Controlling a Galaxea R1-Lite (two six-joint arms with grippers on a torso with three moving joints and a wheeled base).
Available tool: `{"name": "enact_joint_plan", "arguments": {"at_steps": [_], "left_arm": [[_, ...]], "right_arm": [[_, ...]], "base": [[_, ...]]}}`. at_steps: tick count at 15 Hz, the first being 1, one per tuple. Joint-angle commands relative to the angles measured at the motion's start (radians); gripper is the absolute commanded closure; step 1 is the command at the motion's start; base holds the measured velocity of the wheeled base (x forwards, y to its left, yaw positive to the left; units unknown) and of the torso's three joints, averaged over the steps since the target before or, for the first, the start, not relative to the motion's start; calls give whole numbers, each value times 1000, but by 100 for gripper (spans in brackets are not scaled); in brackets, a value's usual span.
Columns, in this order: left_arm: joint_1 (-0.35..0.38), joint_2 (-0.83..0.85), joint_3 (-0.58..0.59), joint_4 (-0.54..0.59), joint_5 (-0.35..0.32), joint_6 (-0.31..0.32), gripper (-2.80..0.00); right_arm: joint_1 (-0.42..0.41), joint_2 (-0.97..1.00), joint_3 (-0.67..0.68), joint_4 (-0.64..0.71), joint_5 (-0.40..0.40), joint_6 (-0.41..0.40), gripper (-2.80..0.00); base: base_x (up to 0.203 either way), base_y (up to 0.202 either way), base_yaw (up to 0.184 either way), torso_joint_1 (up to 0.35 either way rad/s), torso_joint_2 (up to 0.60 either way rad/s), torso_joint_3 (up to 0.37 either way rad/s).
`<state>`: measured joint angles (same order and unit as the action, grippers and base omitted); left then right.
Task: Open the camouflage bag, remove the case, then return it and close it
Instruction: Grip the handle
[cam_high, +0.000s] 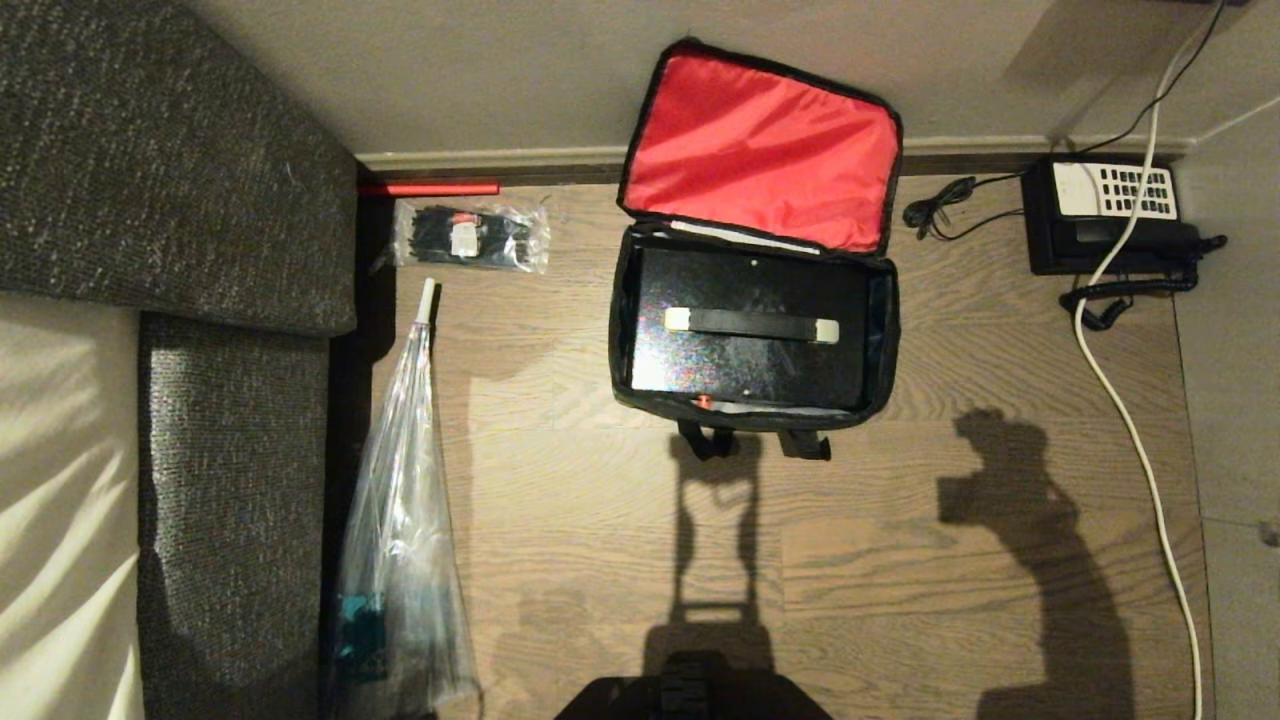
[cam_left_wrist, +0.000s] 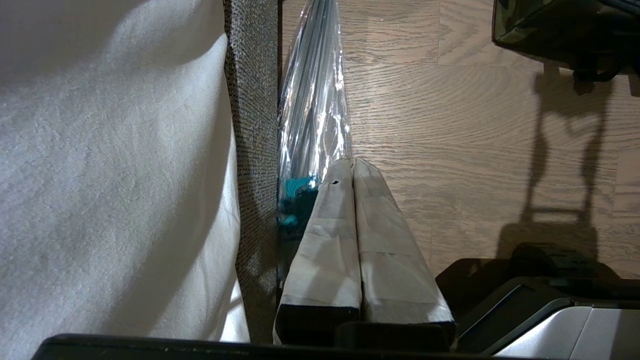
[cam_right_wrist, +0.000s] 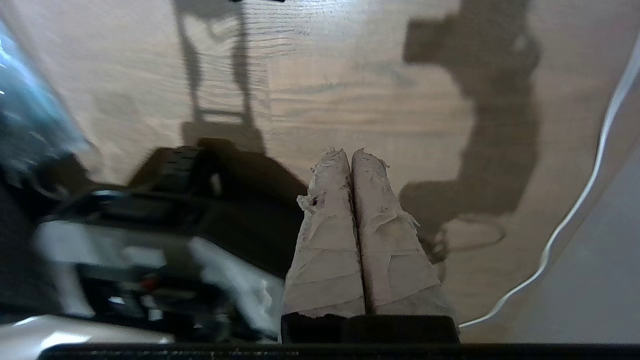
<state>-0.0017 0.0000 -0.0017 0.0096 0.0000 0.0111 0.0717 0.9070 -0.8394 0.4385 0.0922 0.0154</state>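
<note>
Camouflage bag (cam_high: 755, 405) sitting on the wood floor (cam_high: 900, 560) with the red-lined lid (cam_high: 765, 150) flipped up against the wall. Case (cam_high: 750, 335) lying flat inside, filling almost the whole opening, handle (cam_high: 752, 323) facing up, small red-orange spot at the near edge.

Right gripper (cam_right_wrist: 350, 154) pinched fully together, nothing between the taped fingers (cam_right_wrist: 330, 235), hanging over bare floor. Only shadows ahead of it, bag and case well beyond the tips, white cable (cam_right_wrist: 590, 195) curving off to its side.

Left gripper (cam_left_wrist: 353, 161) also pressed tight and empty, low beside the grey sofa edge (cam_left_wrist: 252, 125), clear-wrapped umbrella (cam_left_wrist: 312, 105) just past its tips, a corner of the bag far ahead and off to the side.

Desk phone (cam_high: 1110, 215) by the wall, well apart from both. Packet of black cable ties (cam_high: 470, 237) near the sofa.
</note>
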Motion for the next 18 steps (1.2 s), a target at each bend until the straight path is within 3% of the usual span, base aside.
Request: {"name": "enact_joint_plan", "arguments": {"at_steps": [1, 7, 8, 9, 13, 16, 18], "left_arm": [[0, 0, 0, 0, 0, 0, 0], [0, 0, 0, 0, 0, 0, 0], [0, 0, 0, 0, 0, 0, 0], [0, 0, 0, 0, 0, 0, 0], [0, 0, 0, 0, 0, 0, 0], [0, 0, 0, 0, 0, 0, 0], [0, 0, 0, 0, 0, 1, 0]], "right_arm": [[66, 367, -68, -112, -17, -49, 0], [312, 763, -281, -341, -148, -155, 0], [345, 800, -311, -352, -156, -158, -280], [382, 833, -347, -358, -173, -162, -280], [507, 879, -428, -400, -378, -230, -280], [528, 891, -410, -525, -445, -432, -280], [542, 895, -352, -641, -586, -576, -280]], "base": [[0, 0, 0, 0, 0, 0], [0, 0, 0, 0, 0, 0], [0, 0, 0, 0, 0, 0], [0, 0, 0, 0, 0, 0], [0, 0, 0, 0, 0, 0], [0, 0, 0, 0, 0, 0], [0, 0, 0, 0, 0, 0]]}}
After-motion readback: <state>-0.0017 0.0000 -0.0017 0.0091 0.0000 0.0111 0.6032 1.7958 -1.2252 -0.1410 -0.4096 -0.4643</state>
